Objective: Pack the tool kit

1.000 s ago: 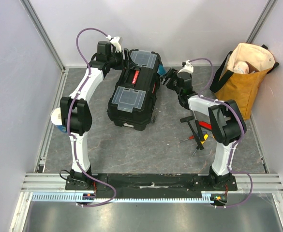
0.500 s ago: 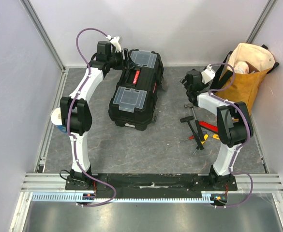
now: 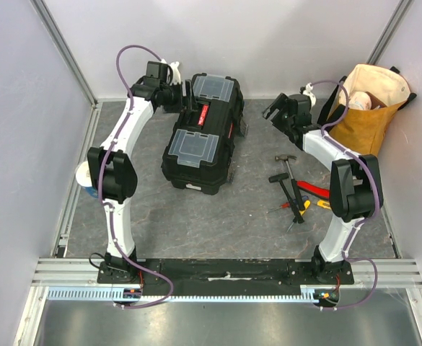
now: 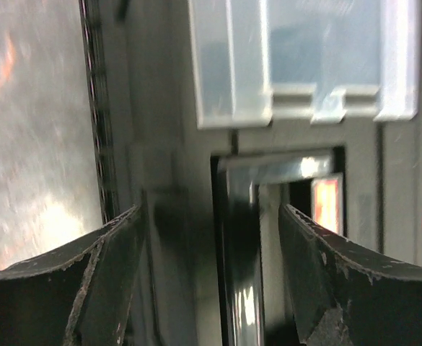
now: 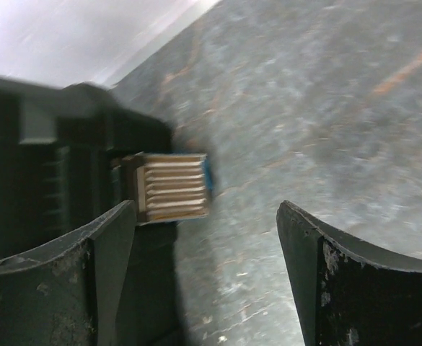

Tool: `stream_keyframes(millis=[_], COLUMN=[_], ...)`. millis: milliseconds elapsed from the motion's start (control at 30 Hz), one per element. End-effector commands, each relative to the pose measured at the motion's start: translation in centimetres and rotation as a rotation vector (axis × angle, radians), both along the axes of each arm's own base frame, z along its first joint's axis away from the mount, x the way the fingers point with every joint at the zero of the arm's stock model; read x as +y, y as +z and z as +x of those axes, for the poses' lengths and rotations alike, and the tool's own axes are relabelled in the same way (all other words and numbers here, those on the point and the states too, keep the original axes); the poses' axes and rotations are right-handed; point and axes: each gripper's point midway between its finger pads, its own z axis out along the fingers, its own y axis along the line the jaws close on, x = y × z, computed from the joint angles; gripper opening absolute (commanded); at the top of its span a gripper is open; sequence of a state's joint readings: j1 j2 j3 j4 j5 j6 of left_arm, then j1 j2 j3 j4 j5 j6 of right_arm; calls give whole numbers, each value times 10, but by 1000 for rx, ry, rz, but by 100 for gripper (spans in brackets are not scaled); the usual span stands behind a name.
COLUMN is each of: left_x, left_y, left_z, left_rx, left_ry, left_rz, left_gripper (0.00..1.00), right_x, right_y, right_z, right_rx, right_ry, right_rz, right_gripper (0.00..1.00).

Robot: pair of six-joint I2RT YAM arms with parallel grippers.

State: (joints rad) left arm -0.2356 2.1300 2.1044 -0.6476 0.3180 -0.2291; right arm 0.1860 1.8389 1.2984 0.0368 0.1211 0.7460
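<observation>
The black toolbox (image 3: 200, 137) lies closed at the table's middle back, with a red handle panel (image 3: 203, 114) and two clear-lidded compartments (image 3: 189, 145). My left gripper (image 3: 182, 96) is open at its far left edge. In the left wrist view, the left gripper (image 4: 211, 216) hovers over the lid beside a clear compartment (image 4: 304, 58). My right gripper (image 3: 275, 112) is open and empty, apart from the box's right side. In the right wrist view, the right gripper (image 5: 207, 216) faces a ribbed latch (image 5: 173, 187). A hammer (image 3: 287, 167), red-handled pliers (image 3: 311, 189), screwdrivers (image 3: 291, 206) and a yellow knife (image 3: 322, 204) lie on the table.
A mustard-yellow tote bag (image 3: 366, 115) stands at the back right, close behind the right arm. A small blue-and-white cup (image 3: 86, 180) sits by the left wall, partly behind the left arm. Grey walls close in the table on three sides.
My right gripper has pulled away from the toolbox's right side, moving right, and has opened wider. My left gripper has stayed at the box's far left edge and opened slightly.
</observation>
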Motion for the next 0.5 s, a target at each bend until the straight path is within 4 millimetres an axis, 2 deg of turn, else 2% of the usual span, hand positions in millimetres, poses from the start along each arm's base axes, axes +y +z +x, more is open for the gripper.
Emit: stream_keyframes(millis=[0, 133, 400, 467], left_x=[14, 15, 16, 23], left_y=[-27, -1, 44, 52], left_z=[-62, -70, -83, -85], left_rx=[237, 199, 111, 91], left_ry=[8, 25, -11, 0], left_rz=[98, -17, -279, -327], left_gripper=[81, 82, 84, 84], right_x=[45, 71, 144, 159], right_y=[60, 88, 113, 118], right_z=[-3, -5, -21, -25], right_rx=[-100, -146, -161, -166], right_ry=[243, 332, 490, 516], right_rz=[78, 92, 72, 66], right_gripper=[87, 88, 89, 89])
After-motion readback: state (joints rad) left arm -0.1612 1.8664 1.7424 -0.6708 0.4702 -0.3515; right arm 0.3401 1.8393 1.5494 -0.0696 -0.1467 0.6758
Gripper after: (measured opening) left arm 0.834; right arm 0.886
